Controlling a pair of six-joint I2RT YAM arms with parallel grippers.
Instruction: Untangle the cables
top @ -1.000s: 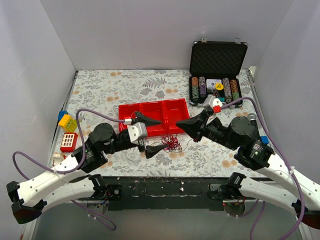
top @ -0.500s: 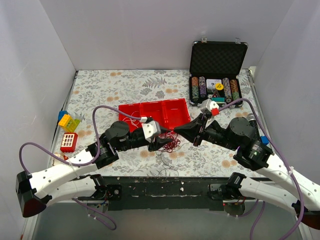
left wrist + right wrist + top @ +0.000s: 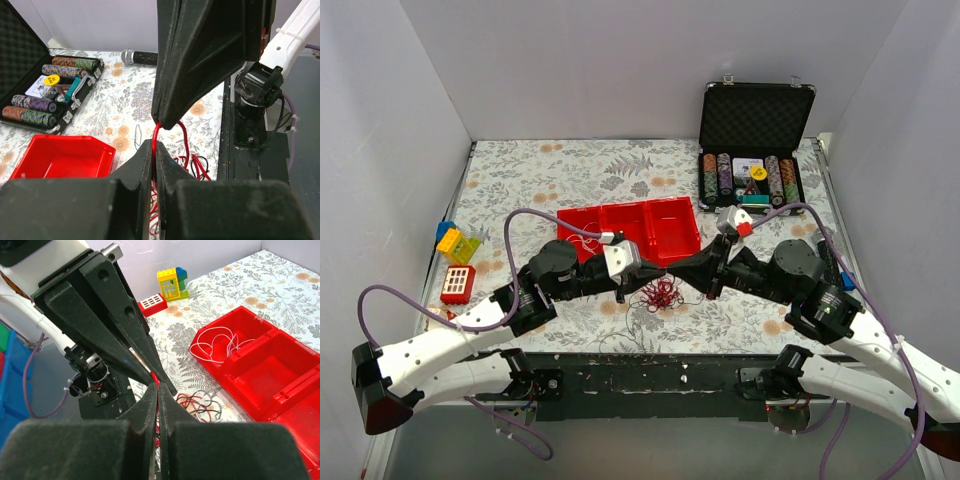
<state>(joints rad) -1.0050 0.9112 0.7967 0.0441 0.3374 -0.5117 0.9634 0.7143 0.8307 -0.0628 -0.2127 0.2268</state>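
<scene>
The cables [image 3: 662, 293] lie as a small red, black and white tangle on the flowered cloth just in front of the red tray [image 3: 670, 225]. My left gripper [image 3: 650, 274] and right gripper [image 3: 672, 270] meet tip to tip right above it. In the left wrist view the left gripper [image 3: 154, 146] is shut on a red strand [image 3: 156, 131] that rises from the tangle [image 3: 195, 162]. The right gripper [image 3: 158, 388] pinches the same red strand [image 3: 155, 381] in the right wrist view, with loose loops [image 3: 202, 405] below. A thin white cable [image 3: 215, 345] lies in the tray's left compartment.
An open black case of poker chips [image 3: 752, 140] stands at the back right. Toy bricks [image 3: 455, 245] and a red block [image 3: 457, 284] sit at the left edge. A microphone [image 3: 140, 57] lies on the cloth near the case.
My left gripper has swung right to the tangle and shut on a red strand. My right gripper has shifted a little toward the front to meet it, staying shut.
</scene>
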